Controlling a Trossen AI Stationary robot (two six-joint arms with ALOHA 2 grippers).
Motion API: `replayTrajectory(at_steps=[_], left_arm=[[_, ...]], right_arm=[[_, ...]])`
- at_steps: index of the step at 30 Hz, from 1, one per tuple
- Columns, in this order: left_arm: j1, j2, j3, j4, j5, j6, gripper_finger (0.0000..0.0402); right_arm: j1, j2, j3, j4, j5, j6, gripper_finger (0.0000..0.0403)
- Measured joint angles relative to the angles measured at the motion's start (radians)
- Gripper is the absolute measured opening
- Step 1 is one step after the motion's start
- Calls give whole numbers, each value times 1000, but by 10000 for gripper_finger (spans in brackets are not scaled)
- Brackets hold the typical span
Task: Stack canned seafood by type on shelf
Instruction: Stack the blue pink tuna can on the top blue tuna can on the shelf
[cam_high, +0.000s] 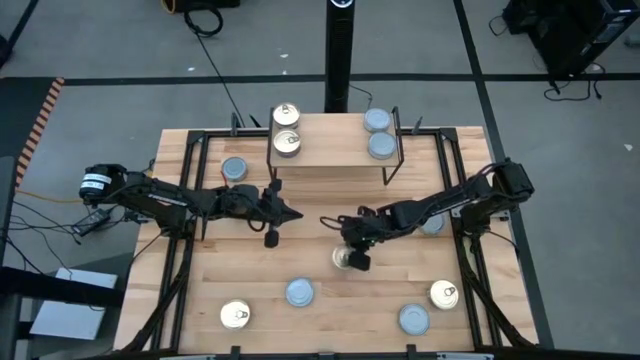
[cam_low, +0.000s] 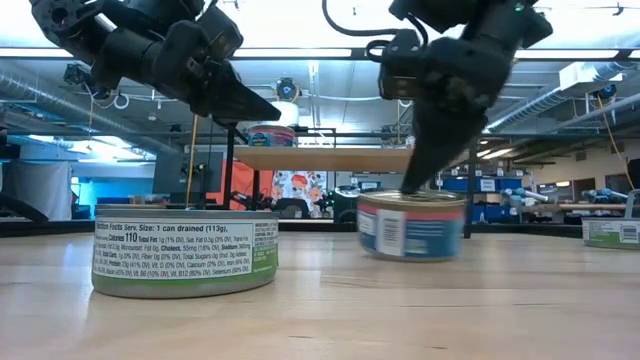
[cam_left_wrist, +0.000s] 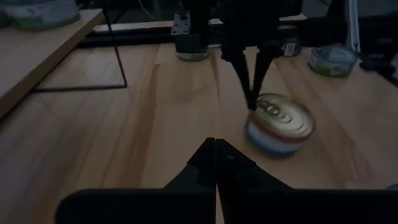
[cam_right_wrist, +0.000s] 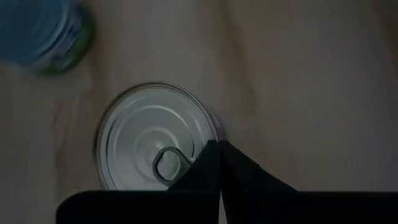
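The right gripper (cam_high: 352, 256) points down mid-table, fingers pinched on the pull tab of a gold-topped tin (cam_left_wrist: 280, 124) just in front of the shelf (cam_high: 330, 145). The left gripper (cam_high: 285, 212) hovers nearby, closed and empty. Other tins sit scattered on the table (cam_high: 240, 270)

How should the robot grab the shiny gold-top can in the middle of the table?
Probably from straight above, with the fingers pinched on the gold-top can's pull tab. Apart from the tab, its lid is too smooth to hold. Right now the right gripper is shut on the tab, so it already holds the can.
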Motion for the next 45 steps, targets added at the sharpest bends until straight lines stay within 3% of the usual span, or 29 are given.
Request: replayTrajectory(at_steps=[14,28,39,45], left_arm=[[-2,122,38,20,3,-192,95],[-21,243,184,-71,8,-197,183],[-21,250,187,-59,7,-225,211],[-21,250,187,-58,10,-254,221]], right_arm=[[-32,0,1,117,116,-108,7],[29,0,2,163,337,-323,7],[107,-1,2,233,546,-488,7],[115,-1,2,277,566,-548,7]])
